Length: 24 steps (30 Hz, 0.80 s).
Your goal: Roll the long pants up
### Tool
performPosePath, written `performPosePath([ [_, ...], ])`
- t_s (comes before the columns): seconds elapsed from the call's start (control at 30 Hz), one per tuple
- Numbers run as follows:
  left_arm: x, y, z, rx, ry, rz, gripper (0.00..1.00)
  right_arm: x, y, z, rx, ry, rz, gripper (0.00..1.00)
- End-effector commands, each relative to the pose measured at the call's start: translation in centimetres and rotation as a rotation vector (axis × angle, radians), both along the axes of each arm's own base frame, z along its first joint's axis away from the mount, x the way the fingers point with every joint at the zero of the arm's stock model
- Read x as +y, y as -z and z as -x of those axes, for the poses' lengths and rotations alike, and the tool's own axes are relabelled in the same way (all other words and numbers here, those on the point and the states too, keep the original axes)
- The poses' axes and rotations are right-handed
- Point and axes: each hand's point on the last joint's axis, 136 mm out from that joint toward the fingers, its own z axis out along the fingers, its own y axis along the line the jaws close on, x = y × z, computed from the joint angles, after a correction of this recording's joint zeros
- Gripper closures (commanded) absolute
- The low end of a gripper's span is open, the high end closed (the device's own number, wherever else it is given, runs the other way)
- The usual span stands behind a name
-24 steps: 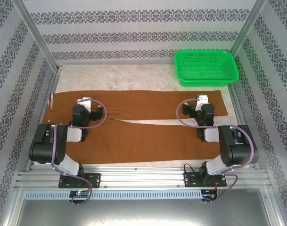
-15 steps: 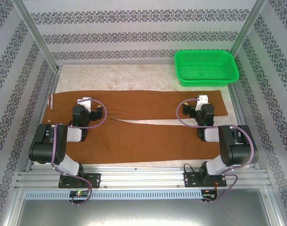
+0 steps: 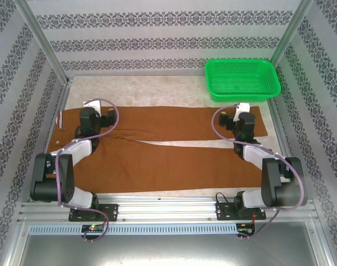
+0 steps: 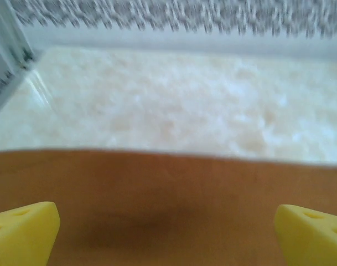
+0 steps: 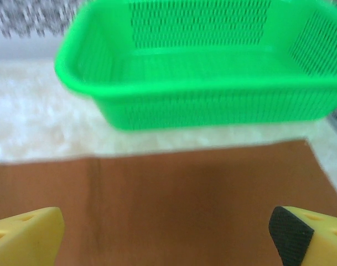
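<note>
Both arms reached out at once there! A moment before, they sat folded back with their wrists over the middle of the cloth; now each had stretched away from the near edge toward the far side of the long pants [image 3: 168, 149]. The pants lay flat and full length across the table [image 3: 157, 91], waistband at the left edge, cuffs toward the right edge, the two legs parting slightly along the middle. The left gripper [image 4: 167, 235] had swung out to the waist end and hung over the far hem, with its yellow pads [image 4: 21, 233] spread wide, nothing between them, and bare table just past the cloth line. The right gripper [image 5: 168, 235] had gone up to the cuff end, jaws likewise wide apart and empty. Under it was the far border of the upper leg, and the green basket [image 3: 243, 80] stood in the far right corner just beyond that border. Neither set of fingers touched the cloth; both hung well above it. The pants themselves had not shifted: no fold, no roll, not a crease lifted. I read this as the opening approach, two open grippers lining up on the same long far edge, probably to pinch it and bring one leg over the other before any rolling could begin. The task looked barely started.
</note>
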Motion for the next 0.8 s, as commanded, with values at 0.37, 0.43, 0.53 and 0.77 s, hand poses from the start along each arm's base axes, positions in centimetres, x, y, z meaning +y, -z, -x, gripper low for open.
performPosePath([
  [0.37, 0.7, 1.7, -0.9, 0.243, -0.1, 0.258, 0.0, 0.1, -3.2, -1.0, 0.102, 0.058, -0.167, 0.02],
  [0.43, 0.4, 1.2, -1.1, 0.256, -0.063, 0.239, 0.0, -0.6, -3.5, -1.1, 0.104, 0.11, -0.182, 0.02],
  [0.53, 3.5, 1.1, -0.9, 0.313, -0.186, 0.17, 0.0, -2.1, -3.7, -1.0, 0.165, 0.201, -0.152, 0.02],
  [0.77, 14.0, 2.0, -1.4, 0.412, -0.458, 0.284, 0.0, -3.3, -3.2, -1.8, 0.246, 0.26, -0.224, 0.02],
])
